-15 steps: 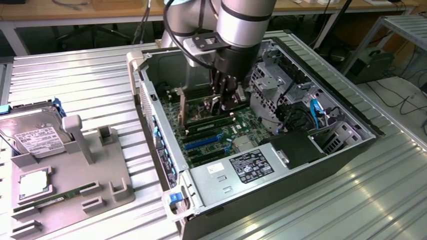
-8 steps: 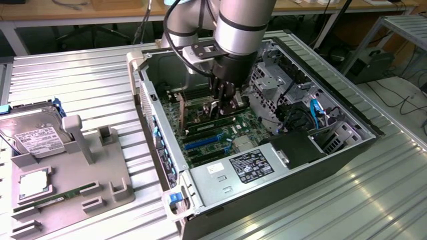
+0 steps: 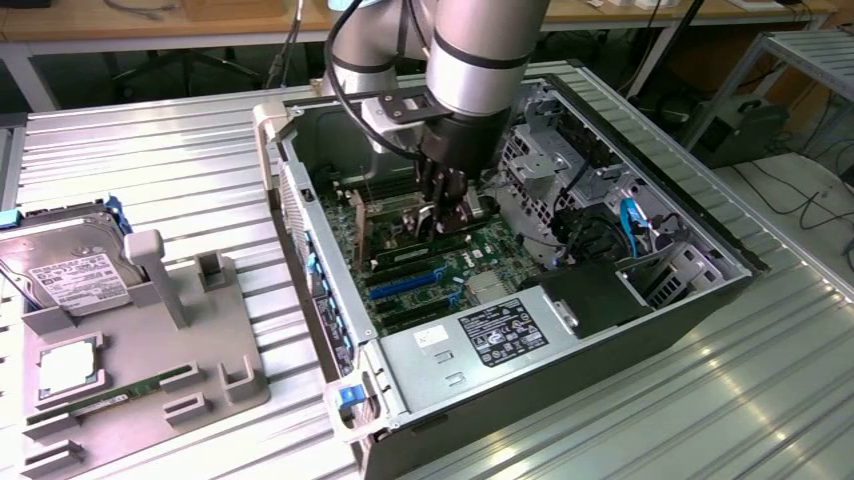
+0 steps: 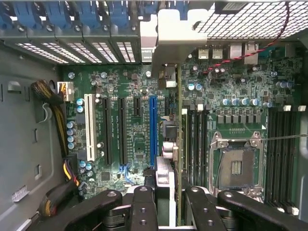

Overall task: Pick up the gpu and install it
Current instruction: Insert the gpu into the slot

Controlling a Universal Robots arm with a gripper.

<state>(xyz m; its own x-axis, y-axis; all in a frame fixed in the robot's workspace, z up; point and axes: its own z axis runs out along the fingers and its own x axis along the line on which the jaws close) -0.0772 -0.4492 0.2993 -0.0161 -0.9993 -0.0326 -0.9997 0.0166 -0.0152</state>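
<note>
Where the gripper (image 4: pixel 172 197) fills the near edge of the wrist view, its two black fingers (image 4: pixel 144 208) are clamped on the gpu (image 4: pixel 178 137); the card stands on edge between them and is seen as a thin green line running away from the gripper toward the rear wall of the computer case (image 4: pixel 29 159); its silver bracket (image 4: pixel 174 30) is at the far end, up against the row of rear slot openings. Below the card lies the motherboard (image 4: pixel 134 77); the card hangs just beside the blue slot (image 4: pixel 153 130), on the side nearer the processor socket (image 4: pixel 234 168); the white slot (image 4: pixel 89 126) is well apart from it. The card's lower edge is hidden, so whether it sits in a slot cannot be told.

In the exterior view the gripper (image 3: pixel 447 215) points straight down into the open case, low over the board; the arm (image 3: pixel 474 50) comes down steeply from above, its wrist vertical and a black cable looping beside it. The power supply (image 3: pixel 494 330) lies in the case nearer the camera than the gripper. The case rests on its side on the ribbed metal table (image 3: pixel 747 400); on the exterior view's left, well apart from the case, a grey tray (image 3: pixel 200 350) holds a hard drive (image 3: pixel 67 275) and a memory stick (image 3: pixel 114 395).
</note>
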